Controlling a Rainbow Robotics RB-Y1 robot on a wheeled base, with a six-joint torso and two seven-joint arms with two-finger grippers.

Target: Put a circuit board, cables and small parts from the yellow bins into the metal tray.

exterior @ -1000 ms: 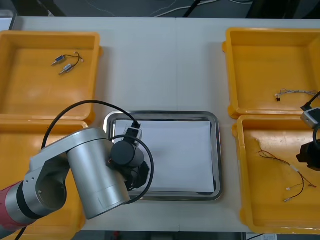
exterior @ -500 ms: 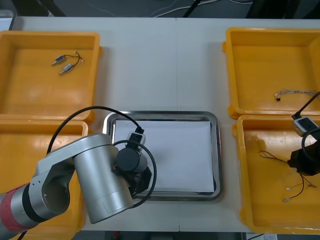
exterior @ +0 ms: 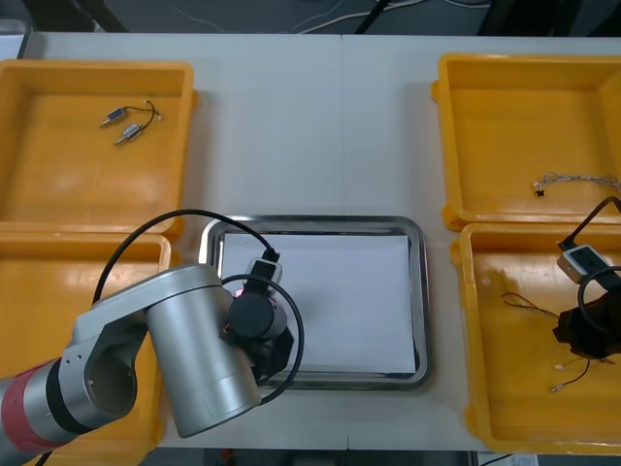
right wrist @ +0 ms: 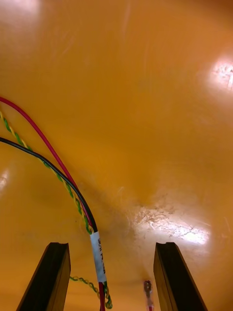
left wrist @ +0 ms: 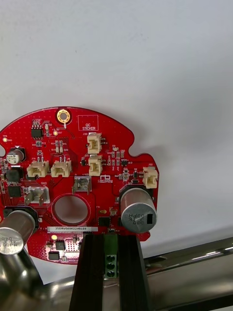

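Light table [exterior: 320, 126]: red circuit board [left wrist: 80, 189] over the metal tray [exterior: 419, 291], lower left of centre in front view — left gripper [left wrist: 110, 240] clamped on its green connector [left wrist: 110, 255]. Placing step; next, lower and let go — right gripper [right wrist: 110, 247] gapes over a cable [right wrist: 98, 257], lower-right yellow bin [exterior: 505, 388].

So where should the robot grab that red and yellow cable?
Grip the red and yellow cable at its white label, where it is bundled. Come straight down: it lies flat in the yellow bin, inside the open right gripper.
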